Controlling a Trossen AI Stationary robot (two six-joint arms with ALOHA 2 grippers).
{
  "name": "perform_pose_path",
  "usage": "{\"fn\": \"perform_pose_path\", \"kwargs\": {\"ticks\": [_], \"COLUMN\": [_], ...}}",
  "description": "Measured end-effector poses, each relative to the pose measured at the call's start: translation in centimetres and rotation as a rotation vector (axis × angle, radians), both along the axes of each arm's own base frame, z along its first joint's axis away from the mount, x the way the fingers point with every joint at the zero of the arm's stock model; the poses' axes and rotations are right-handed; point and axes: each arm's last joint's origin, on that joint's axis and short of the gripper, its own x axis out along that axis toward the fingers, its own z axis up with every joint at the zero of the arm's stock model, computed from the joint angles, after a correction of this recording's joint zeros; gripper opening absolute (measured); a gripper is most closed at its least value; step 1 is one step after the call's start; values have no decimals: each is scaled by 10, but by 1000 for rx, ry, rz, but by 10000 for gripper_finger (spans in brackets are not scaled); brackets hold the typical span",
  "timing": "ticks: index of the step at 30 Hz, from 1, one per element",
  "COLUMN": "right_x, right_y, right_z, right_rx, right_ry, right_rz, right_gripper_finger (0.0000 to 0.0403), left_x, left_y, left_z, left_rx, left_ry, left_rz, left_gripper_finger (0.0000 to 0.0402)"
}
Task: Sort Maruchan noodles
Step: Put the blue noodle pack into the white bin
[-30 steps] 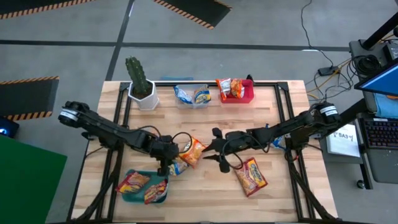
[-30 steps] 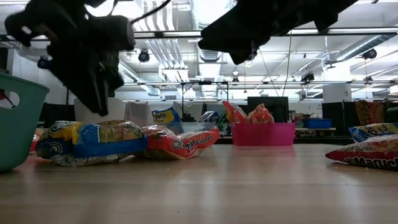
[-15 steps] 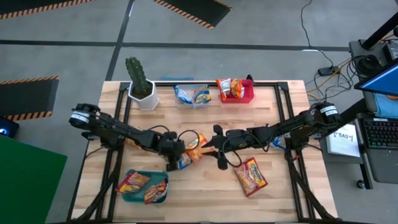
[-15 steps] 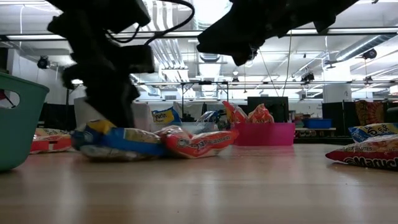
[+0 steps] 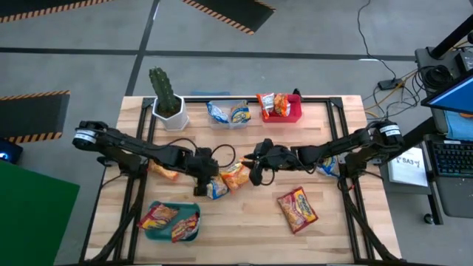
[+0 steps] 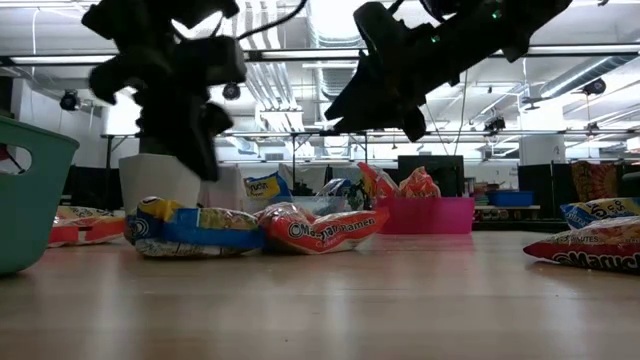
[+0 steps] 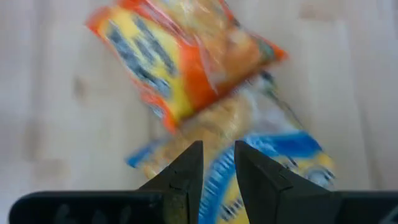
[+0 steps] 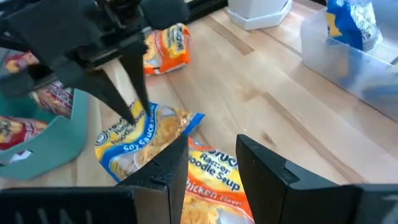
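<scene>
Both jaws slightly parted, just above blue packet [image 5: 216, 191] and orange packet [image 5: 236, 176].

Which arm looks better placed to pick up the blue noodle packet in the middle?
Probably the left. Its tool hangs right over the blue packet, fingers slightly apart, while the right tool hovers beside the orange packet instead.

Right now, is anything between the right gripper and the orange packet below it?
Nothing visible. The right gripper is open just above the orange packet, with clear space between. The left gripper hangs close by, over the blue packet that touches the orange one.
</scene>
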Motion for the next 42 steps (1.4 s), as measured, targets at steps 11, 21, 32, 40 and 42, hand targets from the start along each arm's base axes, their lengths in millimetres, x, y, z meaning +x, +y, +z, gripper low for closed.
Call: {"fn": "perform_pose_path", "kwargs": {"ticks": [11, 21, 32, 40, 42], "right_x": [6, 15, 28, 45, 49], "right_y": [0, -25, -35, -35, -36], "right_z": [-15, -33, -24, -1, -1], "right_rx": [11, 249, 203, 143, 175], "right_ry": [33, 9, -29, -81, -63], "right_rz": [-8, -137, -120, -88, -108], "right_gripper_finger": [123, 123, 123, 123, 129], "left_x": [-17, -12, -31, -40, -43], "left_y": [6, 26, 17, 20, 24], "left_z": [-38, -18, -3, -35, -39], "left_rx": [61, 238, 1, 17, 89], "left_ry": [128, 48, -55, -137, -135], "left_rz": [110, 187, -3, 78, 147], "left_gripper_finger": [75, 75, 75, 75, 75]}}
